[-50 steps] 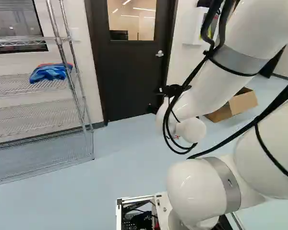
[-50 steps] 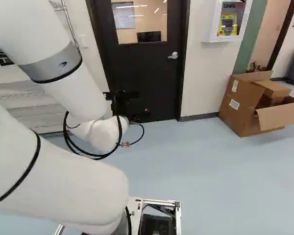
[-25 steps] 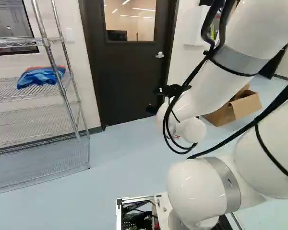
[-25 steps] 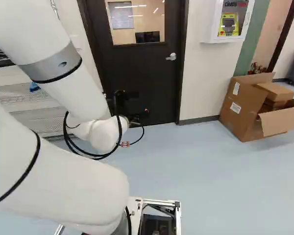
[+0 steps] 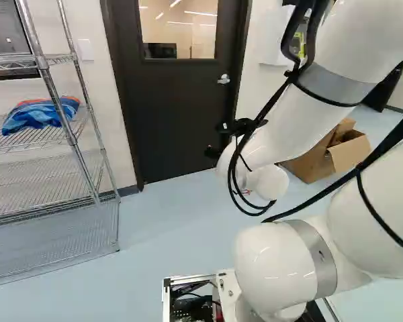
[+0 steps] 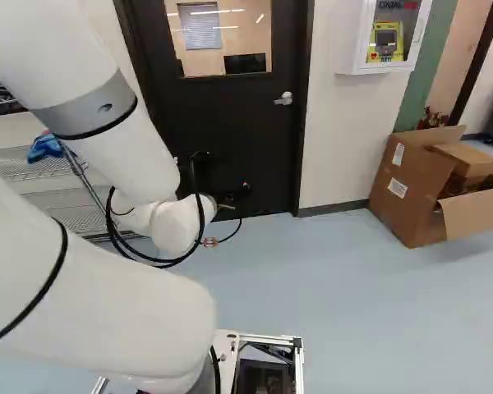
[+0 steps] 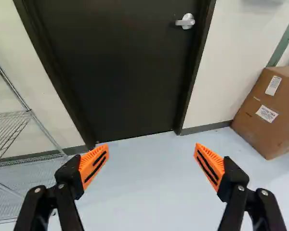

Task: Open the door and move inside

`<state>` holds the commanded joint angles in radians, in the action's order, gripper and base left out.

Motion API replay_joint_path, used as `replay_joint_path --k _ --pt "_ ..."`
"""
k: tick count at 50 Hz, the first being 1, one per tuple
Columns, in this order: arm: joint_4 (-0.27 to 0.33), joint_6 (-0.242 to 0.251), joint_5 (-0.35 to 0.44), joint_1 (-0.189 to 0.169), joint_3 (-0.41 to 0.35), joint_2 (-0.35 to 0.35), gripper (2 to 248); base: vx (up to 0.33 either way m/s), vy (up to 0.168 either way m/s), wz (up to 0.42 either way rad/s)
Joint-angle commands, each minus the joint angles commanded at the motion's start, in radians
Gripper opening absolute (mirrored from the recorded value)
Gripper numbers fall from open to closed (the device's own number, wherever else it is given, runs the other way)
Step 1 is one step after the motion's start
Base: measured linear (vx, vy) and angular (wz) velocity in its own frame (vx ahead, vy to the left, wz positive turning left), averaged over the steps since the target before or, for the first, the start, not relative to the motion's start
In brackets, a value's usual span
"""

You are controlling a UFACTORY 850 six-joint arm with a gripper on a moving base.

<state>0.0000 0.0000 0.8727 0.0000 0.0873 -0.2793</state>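
Note:
The gripper (image 6: 234, 193) shows only in part in the right base view, dark against the door's lower half. In the wrist view the gripper (image 7: 151, 156) stands open, its orange pads wide apart with nothing between them. Ahead of it is the dark door (image 7: 115, 72), shut in its frame. A silver lever handle (image 7: 185, 21) sits near the door's edge on the cardboard box's side, well beyond the fingers and not touched. The door (image 5: 178, 114) has a window in its upper half; the handle (image 6: 284, 98) shows below that window's level.
Wire shelving (image 5: 74, 134) with a blue cloth (image 5: 40, 114) stands left of the door in the left base view. Cardboard boxes (image 6: 419, 185) are on the floor (image 6: 337, 287) right of the door, below a white wall cabinet (image 6: 384, 37).
The base has moved: door and shelving are larger, and the shelving has shifted left in the left base view. The arm holds nearly the same pose over its lowest joint.

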Motion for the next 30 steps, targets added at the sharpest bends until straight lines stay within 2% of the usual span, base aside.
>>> replay_joint_path --k 30 --pt "0.000 0.000 0.000 0.000 0.000 0.000 247 0.164 -0.038 -0.003"
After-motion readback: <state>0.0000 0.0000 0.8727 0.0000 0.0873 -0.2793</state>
